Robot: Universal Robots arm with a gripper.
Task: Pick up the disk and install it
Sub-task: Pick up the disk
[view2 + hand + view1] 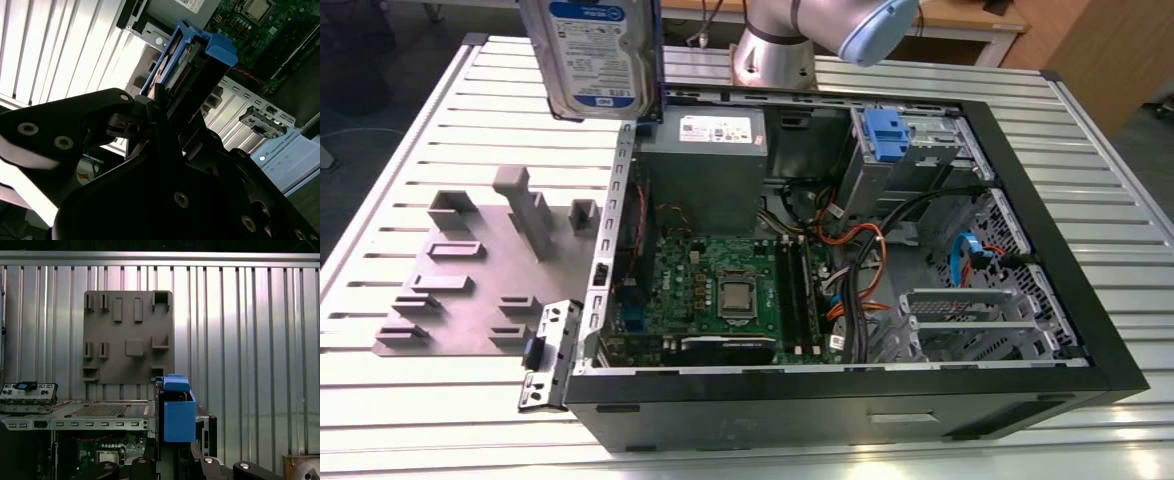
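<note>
Counter (400, 420) of slatted pale metal carries, at the exterior view's left, a flat grey fixture plate (467, 290) with raised blocks and slots. Right of the plate and well above the counter hangs the disk (594, 55), a flat rectangular silver-grey metal drive with a white-and-blue label and blue plastic carrier rails. It is upright, label facing the camera. In the second wrist view the black claw (157, 102) is clamped on the disk, a finger against each face. Below sits an open black computer case (854, 400) with a green motherboard (720, 290) inside. Grey arm base (774, 50) stands behind the case. Further right, a blue plastic bracket (886, 135) sits in the upper drive bay.
</note>
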